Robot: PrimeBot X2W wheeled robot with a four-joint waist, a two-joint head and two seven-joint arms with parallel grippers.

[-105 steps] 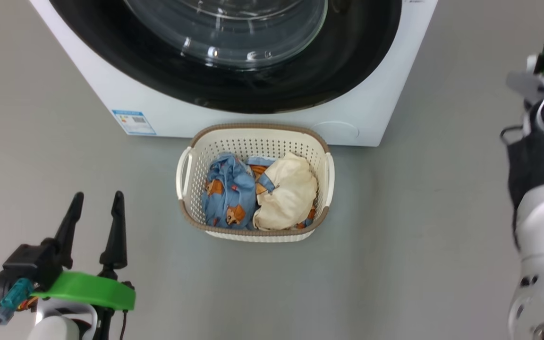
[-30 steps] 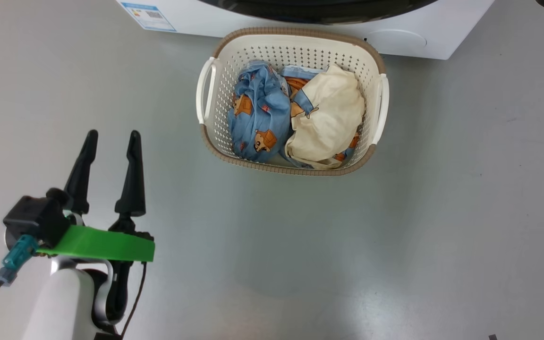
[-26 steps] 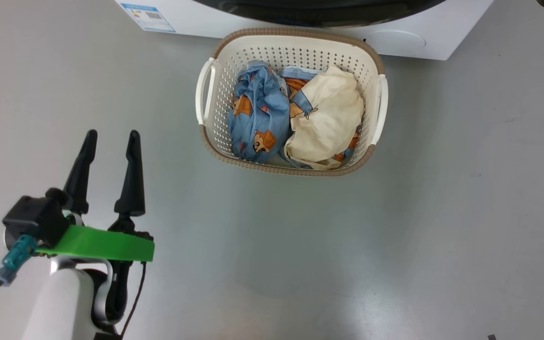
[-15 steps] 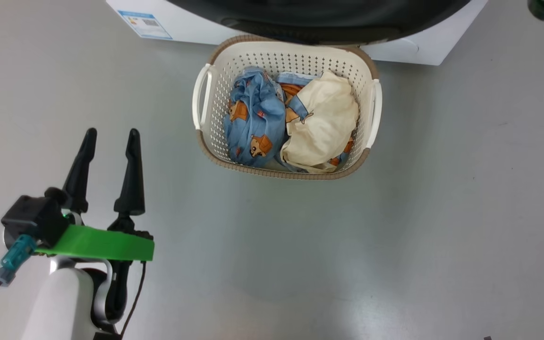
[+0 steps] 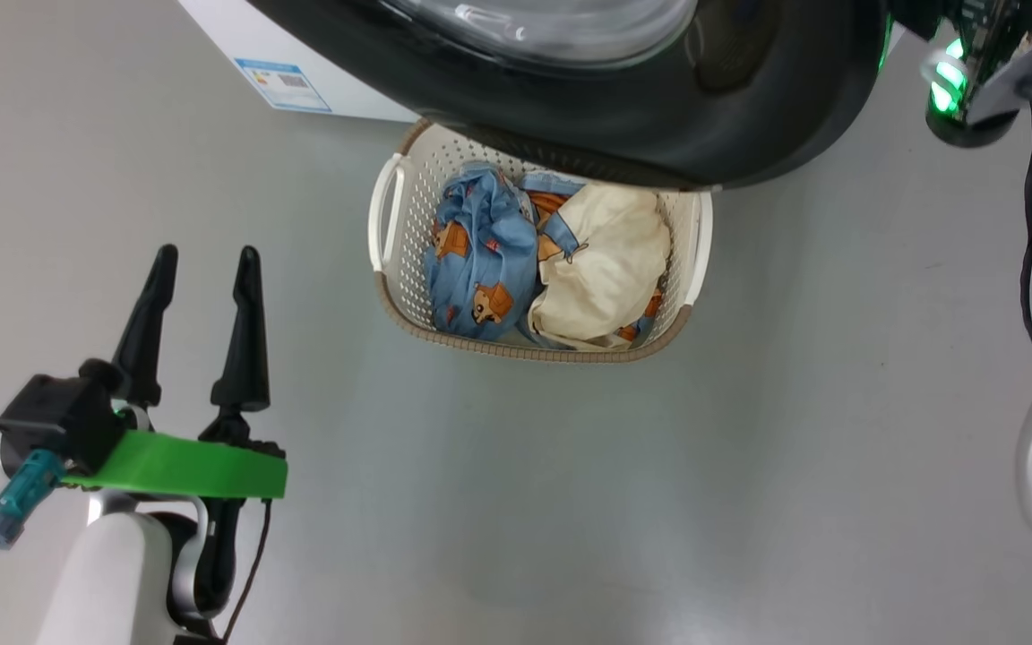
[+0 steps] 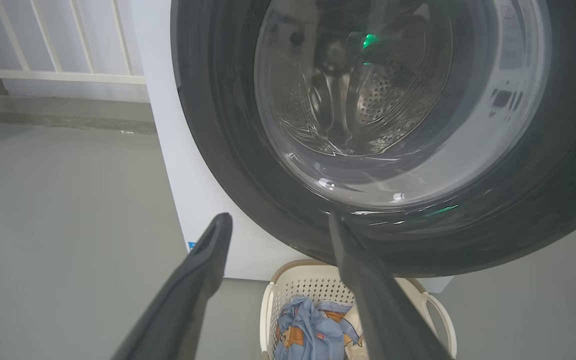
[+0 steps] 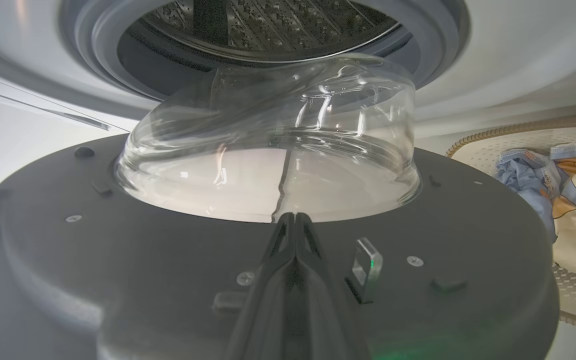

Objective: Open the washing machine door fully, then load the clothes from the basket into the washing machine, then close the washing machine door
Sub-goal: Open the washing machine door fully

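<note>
My clenched right gripper (image 7: 295, 220) points at the door (image 7: 118, 260), inner face; I should push steadily till it's fully open. Lower left, my left gripper (image 5: 207, 255) hangs released.

You have a smooth grey floor (image 5: 570, 502) in front of you, with a faint sheen. The washing machine (image 5: 256, 45) stands directly on it, a small blue label (image 5: 283, 85) low on its white front. The basket (image 5: 516, 351) sits on the floor just in front of the machine.
</note>
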